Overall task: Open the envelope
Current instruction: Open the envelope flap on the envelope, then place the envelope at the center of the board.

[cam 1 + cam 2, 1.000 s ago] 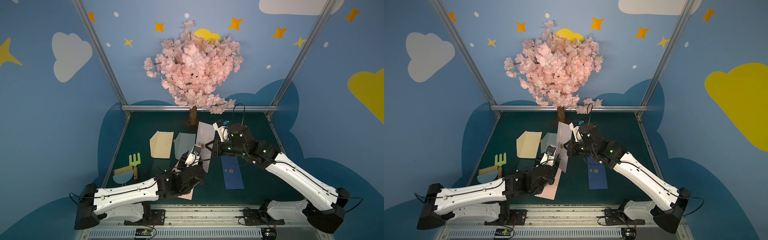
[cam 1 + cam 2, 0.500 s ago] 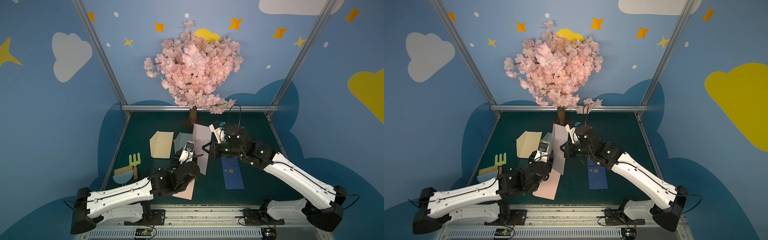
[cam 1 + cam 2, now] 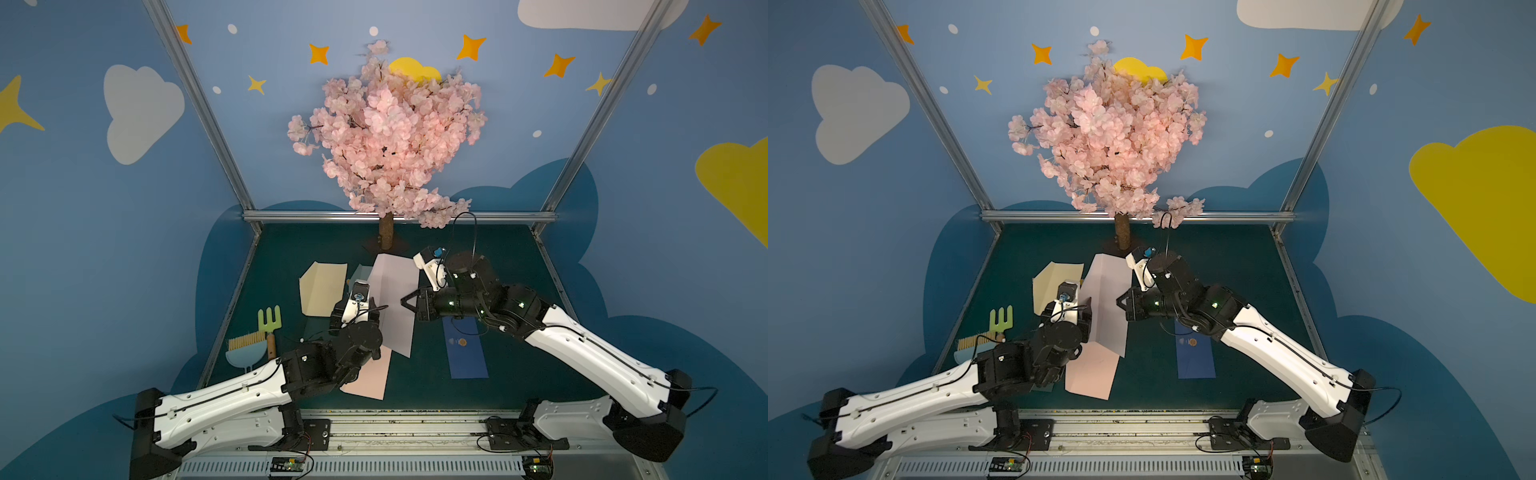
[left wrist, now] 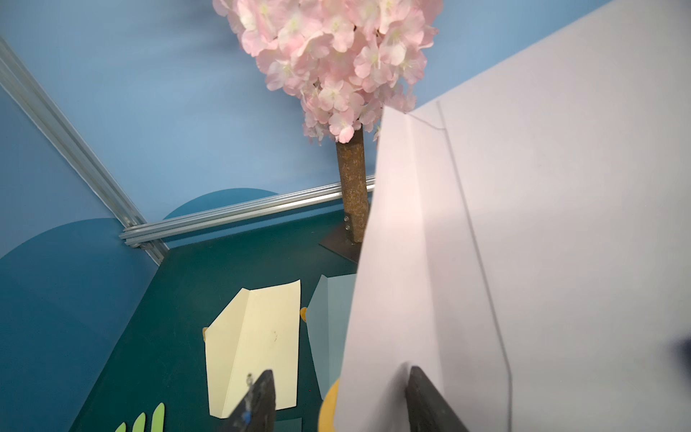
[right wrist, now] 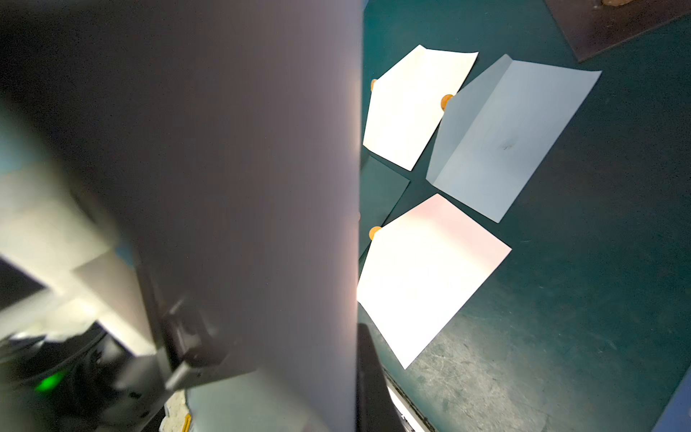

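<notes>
your right gripper [image 3: 404, 301] is clamped flat on one side edge of the pale lilac paper envelope [image 3: 392, 282], holding it upright in the air over the middle of the dark green mat [image 3: 513, 249]. your left gripper [image 4: 340, 396] has its jaws apart and straddles the left folded edge of that sheet. the paper sits close to one finger and well clear of the other, so nothing is pinched there yet. a round orange seal [image 4: 328, 409] peeks out just beside that edge, though from this angle i cannot tell whether it belongs to the held envelope or to one lying below.

the risks, as i judge them: the paper is thin, smooth and floppy, and it hangs from one narrow pinch. it could bow or swing away as the left jaws close, and you might catch both layers instead of the flap alone. if you pull hard against a stuck seal, the crease may tear or the sheet may slide out of the right grip.

underneath lie a pink paper envelope [image 3: 368, 376], a cream envelope [image 3: 322, 289] and a pale blue envelope [image 4: 329, 321], all flat, matte and sharply creased. a navy envelope [image 3: 465, 357] lies apart, under your right arm.
</notes>
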Available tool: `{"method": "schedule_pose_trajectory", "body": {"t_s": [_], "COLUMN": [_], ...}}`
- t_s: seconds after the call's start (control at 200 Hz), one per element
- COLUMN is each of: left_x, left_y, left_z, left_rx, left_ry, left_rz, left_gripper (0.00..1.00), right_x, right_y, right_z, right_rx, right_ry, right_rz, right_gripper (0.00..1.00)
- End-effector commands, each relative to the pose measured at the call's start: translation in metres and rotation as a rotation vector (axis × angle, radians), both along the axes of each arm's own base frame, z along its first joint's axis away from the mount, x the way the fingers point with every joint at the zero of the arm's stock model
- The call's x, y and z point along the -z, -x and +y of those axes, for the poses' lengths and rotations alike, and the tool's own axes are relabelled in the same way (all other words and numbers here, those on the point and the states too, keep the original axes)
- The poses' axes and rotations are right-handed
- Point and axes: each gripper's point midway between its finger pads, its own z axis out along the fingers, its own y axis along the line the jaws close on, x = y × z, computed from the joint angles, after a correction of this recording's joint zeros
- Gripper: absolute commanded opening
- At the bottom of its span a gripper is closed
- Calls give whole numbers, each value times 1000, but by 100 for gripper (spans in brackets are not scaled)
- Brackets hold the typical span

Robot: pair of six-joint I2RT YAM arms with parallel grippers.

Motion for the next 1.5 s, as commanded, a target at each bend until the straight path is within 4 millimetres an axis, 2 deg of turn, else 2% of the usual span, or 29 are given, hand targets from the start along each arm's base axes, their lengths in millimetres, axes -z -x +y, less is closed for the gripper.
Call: {"method": "schedule_pose_trajectory", "body": {"t_s": [0.0, 0.15, 0.34, 0.546, 0.736, 0.856, 0.956, 1.081, 1.352, 1.497], "left_x": [4, 8, 14, 9, 2, 0, -2, -6, -11, -4], "left_y": [1, -2, -4, 2, 11, 14, 21, 36, 63, 63], "left_z": [16, 28, 31, 9, 7, 17, 27, 29, 11, 3], "left_rx": [-32, -44, -19, 212, 305, 285, 279, 342, 537, 558], "left_ry": [1, 32, 77, 276, 362, 374, 413, 464, 552, 557], "left_rz": [12, 29, 55, 33, 14, 6, -7, -10, 18, 61], "left_gripper": [57, 57, 59, 60, 61, 62, 65, 67, 72, 71], "right_x": [-22, -38, -54, -60, -55, -47, -36, -38, -47, -53], "right_y": [16, 32, 48, 53, 51, 43, 27, 20, 21, 21], "right_z": [5, 18, 28, 34, 36, 30, 17, 1, -6, -4], "right_rx": [-80, -179, -278, -324, -320, -279, -191, -163, -188, -197], "right_ry": [-94, -205, -305, -351, -341, -304, -282, -311, -309, -336], "right_rz": [-10, 13, 29, 37, 42, 29, 14, 14, -3, -2], "right_gripper": [0, 0, 0, 0, 0, 0, 0, 0, 0, 0]}}
